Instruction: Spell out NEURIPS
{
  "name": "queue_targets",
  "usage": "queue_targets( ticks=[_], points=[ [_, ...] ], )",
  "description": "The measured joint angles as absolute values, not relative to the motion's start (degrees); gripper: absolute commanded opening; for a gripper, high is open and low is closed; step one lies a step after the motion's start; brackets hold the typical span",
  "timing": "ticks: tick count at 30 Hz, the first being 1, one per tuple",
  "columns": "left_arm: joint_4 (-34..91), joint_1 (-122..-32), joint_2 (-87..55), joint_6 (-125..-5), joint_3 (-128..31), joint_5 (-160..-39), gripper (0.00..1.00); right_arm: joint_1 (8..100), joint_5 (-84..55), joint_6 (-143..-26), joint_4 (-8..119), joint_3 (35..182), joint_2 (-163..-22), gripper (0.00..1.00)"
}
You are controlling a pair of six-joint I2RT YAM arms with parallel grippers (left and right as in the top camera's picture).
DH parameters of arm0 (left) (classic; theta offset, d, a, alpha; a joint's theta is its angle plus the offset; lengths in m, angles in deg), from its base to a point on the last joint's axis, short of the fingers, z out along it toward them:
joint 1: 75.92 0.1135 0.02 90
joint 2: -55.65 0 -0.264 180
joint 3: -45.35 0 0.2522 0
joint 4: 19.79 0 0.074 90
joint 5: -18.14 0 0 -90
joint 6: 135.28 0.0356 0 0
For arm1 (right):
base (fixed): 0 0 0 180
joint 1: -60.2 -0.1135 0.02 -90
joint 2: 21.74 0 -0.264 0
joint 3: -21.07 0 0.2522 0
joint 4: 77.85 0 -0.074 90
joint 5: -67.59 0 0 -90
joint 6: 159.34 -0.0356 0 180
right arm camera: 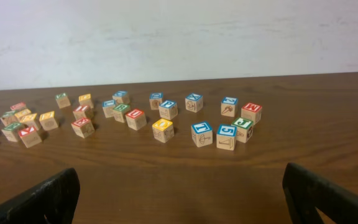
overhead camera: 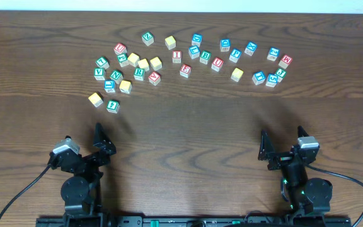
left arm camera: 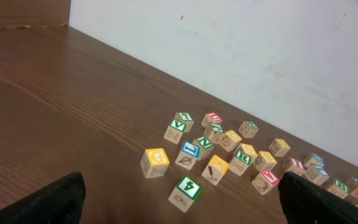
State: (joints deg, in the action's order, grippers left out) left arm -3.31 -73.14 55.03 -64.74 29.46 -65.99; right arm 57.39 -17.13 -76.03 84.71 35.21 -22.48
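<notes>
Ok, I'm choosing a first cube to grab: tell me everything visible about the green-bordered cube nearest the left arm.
The green-bordered cube is a small pale wooden block. Its white top has a green frame and the number 4. One side shows a line drawing. It sits flat on the table, at the scatter's near edge, close to the yellow-topped cube but touching no other cube.

A dark wooden desk point(overhead camera: 181, 132) is stretching wide. A white wall point(right arm camera: 179, 31) is rising along the desk's far edge. A red-lettered M cube point(right arm camera: 251, 112) is sitting toward the desk's far right.
</notes>
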Motion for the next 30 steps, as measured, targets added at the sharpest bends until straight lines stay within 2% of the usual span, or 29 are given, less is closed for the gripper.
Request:
queue_targets(
  ticks=[30],
  points=[
    [-3.31,-73.14,55.03,-63.34,29.46,-66.02,0.98,57.39,-17.13,-76.03,84.71,35.21,-22.48,0.99]
  ],
)
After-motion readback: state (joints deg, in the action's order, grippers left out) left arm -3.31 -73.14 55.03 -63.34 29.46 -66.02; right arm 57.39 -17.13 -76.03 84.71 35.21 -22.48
